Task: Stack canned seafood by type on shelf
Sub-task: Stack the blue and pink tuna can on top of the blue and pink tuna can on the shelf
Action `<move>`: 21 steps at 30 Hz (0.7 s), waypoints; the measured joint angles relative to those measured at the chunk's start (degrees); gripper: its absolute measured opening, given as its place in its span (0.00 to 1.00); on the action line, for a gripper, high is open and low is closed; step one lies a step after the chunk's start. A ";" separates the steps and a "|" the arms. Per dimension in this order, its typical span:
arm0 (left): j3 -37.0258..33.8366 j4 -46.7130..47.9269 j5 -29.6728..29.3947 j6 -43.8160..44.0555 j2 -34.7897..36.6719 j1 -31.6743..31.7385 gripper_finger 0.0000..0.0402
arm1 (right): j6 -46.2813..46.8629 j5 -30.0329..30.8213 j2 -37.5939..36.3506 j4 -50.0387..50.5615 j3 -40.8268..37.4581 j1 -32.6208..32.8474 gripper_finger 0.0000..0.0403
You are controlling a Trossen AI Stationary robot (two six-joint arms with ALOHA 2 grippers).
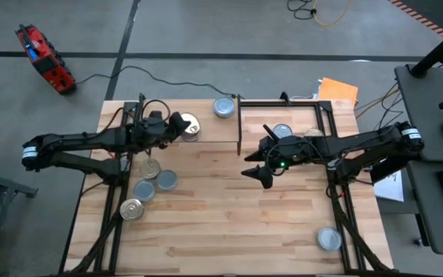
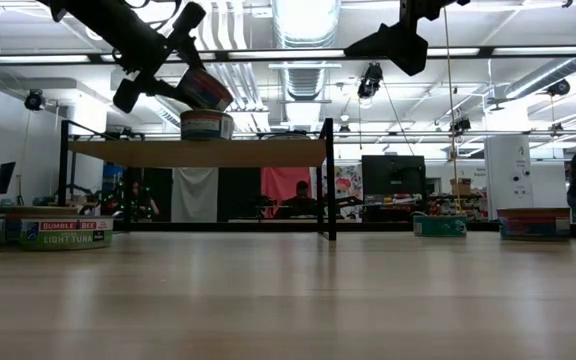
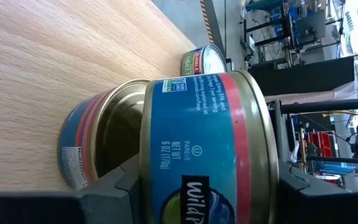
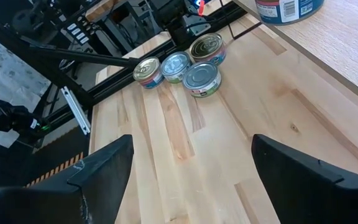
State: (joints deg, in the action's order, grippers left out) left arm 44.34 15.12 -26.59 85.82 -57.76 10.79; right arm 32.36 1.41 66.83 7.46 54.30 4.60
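Left fingers clamp a tilted blue tin over another tin, upper left; released crooked, it could slide off. Right gripper gapes empty.

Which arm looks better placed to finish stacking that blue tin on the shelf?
The left. Its fingers already grip the blue tin, tilted above another tin on the shelf. The right gripper hangs open and empty over the tabletop.

The desk lies bare across its middle and front (easy passage there). A cluster of four tins crowds the left edge, and one tin sits near the front right corner. The shelf along the back edge ends in an upright dark panel.
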 joint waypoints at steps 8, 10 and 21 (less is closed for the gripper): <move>-0.01 0.44 0.00 0.22 0.00 0.00 0.46 | 0.00 0.02 0.00 0.00 0.00 0.00 0.81; 0.00 0.44 0.00 0.26 0.00 0.00 0.47 | 0.00 0.02 0.00 0.00 0.00 0.00 0.81; 0.00 0.41 -0.90 0.34 0.00 0.00 0.63 | 0.03 0.04 0.00 0.01 0.00 0.00 0.79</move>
State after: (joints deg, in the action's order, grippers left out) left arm 44.34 15.53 -27.49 86.17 -57.76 10.79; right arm 32.39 1.45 66.83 7.47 54.30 4.60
